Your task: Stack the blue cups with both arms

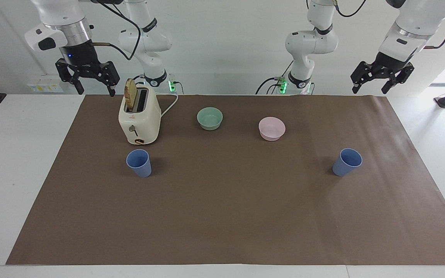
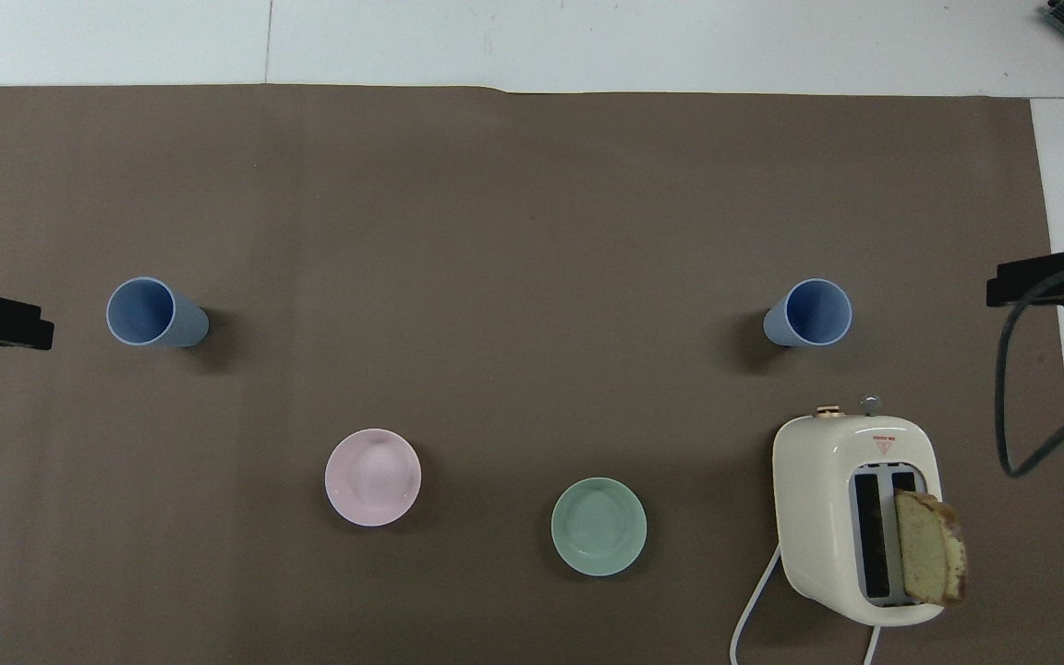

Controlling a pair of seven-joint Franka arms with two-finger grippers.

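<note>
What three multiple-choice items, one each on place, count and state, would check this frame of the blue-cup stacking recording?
1. Where does the cream two-slot toaster stand?
A. toward the right arm's end of the table
B. toward the left arm's end
C. between the two bowls

2. How many periwinkle-blue tapered plastic cups are on the brown mat?
A. one
B. two
C. three

3. What state are the cups in?
A. nested together
B. one lifted by a gripper
C. standing apart, untouched

Key: 1 A, it stands below the right gripper. 2 B, one cup in front of the toaster, the other cup at the left arm's end. 3 C, the right gripper and the left gripper hang open and empty, high above the table.
</note>
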